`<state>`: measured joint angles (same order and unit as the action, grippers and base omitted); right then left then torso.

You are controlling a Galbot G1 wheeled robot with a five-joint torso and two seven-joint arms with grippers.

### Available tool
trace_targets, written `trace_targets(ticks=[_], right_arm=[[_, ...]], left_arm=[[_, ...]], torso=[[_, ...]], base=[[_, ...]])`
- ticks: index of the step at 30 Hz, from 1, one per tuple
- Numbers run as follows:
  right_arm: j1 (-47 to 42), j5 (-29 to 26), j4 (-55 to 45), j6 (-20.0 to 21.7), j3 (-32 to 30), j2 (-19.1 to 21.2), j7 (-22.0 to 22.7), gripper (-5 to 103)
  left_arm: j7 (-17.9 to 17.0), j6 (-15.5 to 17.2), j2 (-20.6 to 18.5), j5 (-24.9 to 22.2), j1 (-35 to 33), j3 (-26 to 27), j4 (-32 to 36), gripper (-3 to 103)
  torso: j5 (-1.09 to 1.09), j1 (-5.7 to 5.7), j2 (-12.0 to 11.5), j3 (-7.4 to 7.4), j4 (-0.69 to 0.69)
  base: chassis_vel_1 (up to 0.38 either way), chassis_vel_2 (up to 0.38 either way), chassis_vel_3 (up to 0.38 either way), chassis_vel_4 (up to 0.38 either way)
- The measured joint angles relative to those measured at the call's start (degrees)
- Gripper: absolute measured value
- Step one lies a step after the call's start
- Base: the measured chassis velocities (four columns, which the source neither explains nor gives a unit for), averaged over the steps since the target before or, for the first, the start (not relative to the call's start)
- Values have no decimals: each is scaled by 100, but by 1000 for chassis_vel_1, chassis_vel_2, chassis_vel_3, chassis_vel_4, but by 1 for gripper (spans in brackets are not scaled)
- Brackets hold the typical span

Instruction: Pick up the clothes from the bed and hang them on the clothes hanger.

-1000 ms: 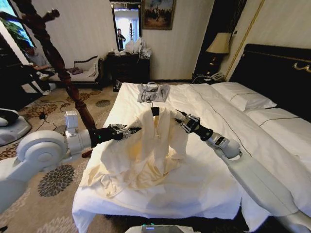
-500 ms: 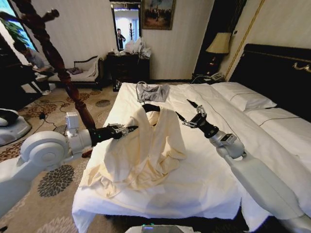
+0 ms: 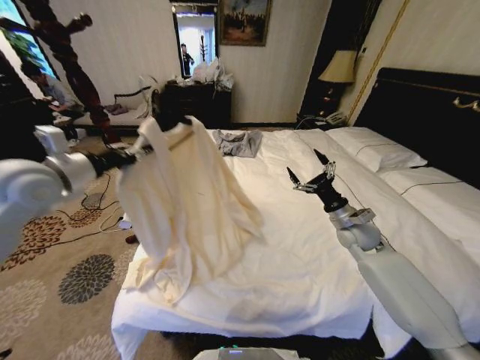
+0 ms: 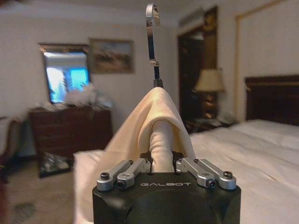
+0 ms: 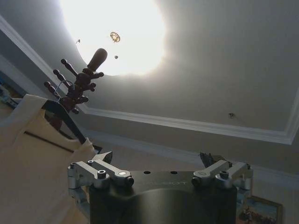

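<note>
The left claw [image 3: 141,150] is clamped on one shoulder of the cream shirt [image 3: 184,199] draped on the black hanger [image 4: 152,42], held up beside the bed [image 3: 300,255]. The right claw [image 3: 311,176] hovers spread wide and empty over the sheets. With only one end gripped, the hanger could tilt and the thin fabric slip off, or the hook could miss the coat stand [image 5: 77,84].

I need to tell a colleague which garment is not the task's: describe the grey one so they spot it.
Start at the bed with white sheets. At its far foot end, near the dark dresser, lies the small grey garment, crumpled flat. Unlike the cream shirt lifted by the left gripper, it is grey and untouched.
</note>
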<state>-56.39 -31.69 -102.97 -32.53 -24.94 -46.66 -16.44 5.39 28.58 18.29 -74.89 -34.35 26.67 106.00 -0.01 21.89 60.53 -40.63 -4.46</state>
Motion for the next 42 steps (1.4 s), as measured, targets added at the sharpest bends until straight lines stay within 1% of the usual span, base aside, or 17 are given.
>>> trace_targets(ticks=[3, 7, 9, 12, 13, 14, 16, 17, 20, 21, 22, 24, 27, 31, 33, 39, 42], right_arm=[[-84, 11, -33, 0, -65, -15, 0, 100], [-303, 54, -96, -1, -264, -30, -15, 100], [-322, 59, -103, -1, -281, -33, -15, 100], [-449, 110, -164, -5, -370, -68, -18, 100], [-473, 121, -177, -6, -385, -76, -18, 100], [-473, 121, -177, -6, -385, -76, -18, 100], [-602, 169, -232, -9, -464, -105, -19, 100], [-660, 186, -255, -10, -512, -111, -20, 100], [-777, 207, -298, -19, -608, -111, -22, 100], [-907, 222, -328, -36, -711, -95, -33, 100], [-993, 228, -349, -61, -806, -74, -42, 100], [-1034, 229, -356, -74, -854, -63, -46, 100], [-1250, 235, -396, -126, -1094, -26, -76, 100], [-1385, 246, -410, -179, -1200, -13, -106, 100], [-1442, 265, -416, -197, -1236, -13, -122, 100], [-1430, 282, -432, -198, -1215, -19, -126, 100], [-1376, 284, -437, -188, -1172, -18, -126, 100]], left_arm=[[99, -74, 2, 34, 312, -121, -305, 18], [314, -281, 71, 154, 1510, -655, -1166, 18], [344, -297, 81, 174, 1642, -734, -1243, 18], [525, -378, 214, 305, 2549, -1424, -1731, 18], [542, -378, 250, 310, 2727, -1561, -1820, 18], [542, -378, 250, 310, 2727, -1561, -1820, 18], [635, -386, 451, 335, 3481, -2088, -2209, 18], [667, -392, 548, 351, 3764, -2262, -2373, 18], [722, -411, 732, 402, 4132, -2500, -2659, 18], [753, -450, 920, 482, 4419, -2705, -2973, 18], [757, -458, 1046, 554, 4547, -2777, -3160, 18], [754, -460, 1109, 591, 4596, -2800, -3240, 18], [644, -469, 1311, 745, 4651, -2813, -3458, 18], [537, -531, 1348, 844, 4573, -2754, -3530, 18], [492, -567, 1348, 892, 4527, -2725, -3658, 18], [490, -618, 1336, 931, 4519, -2703, -3895, 18], [593, -651, 1361, 979, 4543, -2700, -4116, 18]], torso=[[0, 0, 0, 0, 2], [2, 0, 0, 0, 0], [1, -1, 1, 0, 1], [0, 0, 0, 0, 2], [-1, 0, 0, 0, 2], [-1, 0, 0, 0, 2], [1, 0, 0, 0, 1], [2, 0, 0, 0, 0], [4, 0, 0, 1, 0], [4, -1, 0, 0, -1], [2, -1, 0, 0, -1], [1, -1, 0, 0, -1], [1, 1, 0, 0, -1], [2, -1, 0, 0, 0], [1, -1, 0, 0, 3], [1, 0, 0, 0, 0], [1, -1, 0, 0, 2]], base=[[0, 0, 0, 0], [0, 0, 0, 0], [0, 0, 0, 0], [0, 0, 0, 0], [0, 0, 0, 0], [0, 0, 0, 0], [0, 0, 0, 0], [0, 0, 0, 0], [0, 0, 0, 0], [0, 0, 0, 0], [0, 0, 0, 0], [0, 0, 0, 0], [0, 0, 0, 0], [0, 0, 0, 0], [0, 0, 0, 0], [0, 0, 0, 0], [0, 0, 0, 0]])
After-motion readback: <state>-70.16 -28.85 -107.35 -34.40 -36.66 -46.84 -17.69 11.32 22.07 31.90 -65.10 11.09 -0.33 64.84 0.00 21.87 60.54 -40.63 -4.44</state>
